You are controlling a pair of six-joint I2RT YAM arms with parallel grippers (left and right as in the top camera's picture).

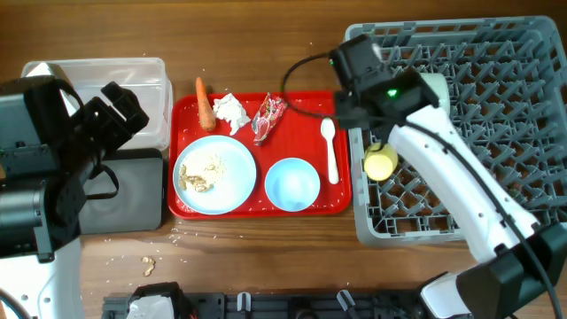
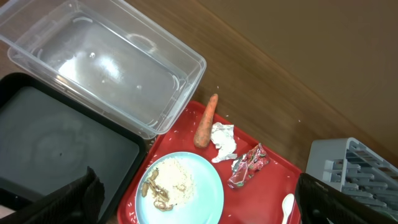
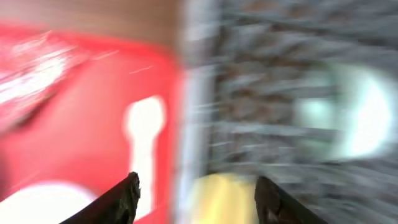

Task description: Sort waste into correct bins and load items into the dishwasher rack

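Observation:
On the red tray [image 1: 341, 206] lie an orange carrot [image 1: 204, 102], a white tissue [image 1: 230, 111], a red-and-silver wrapper [image 1: 267, 117], a white spoon [image 1: 330, 146], a pale blue plate [image 1: 215, 173] with beige crumbs [image 1: 202, 175] and a blue-green bowl [image 1: 292, 184]. The yellow cup [image 1: 381, 162] lies in the grey rack [image 1: 496, 97], with a second pale bowl [image 1: 436, 89] partly under my right arm. My right gripper [image 1: 351, 113] is open and empty over the rack's left edge; its view is blurred [image 3: 196, 180]. My left gripper [image 2: 196, 186] is open and empty, high above the plate [image 2: 183, 186].
The clear tub [image 1: 133, 75] stands at the back left with the black tray [image 1: 133, 190] in front of it; both also show in the left wrist view, tub [image 2: 106, 62] and tray [image 2: 56, 149]. Loose crumbs [image 1: 148, 264] lie on the wooden table near the front.

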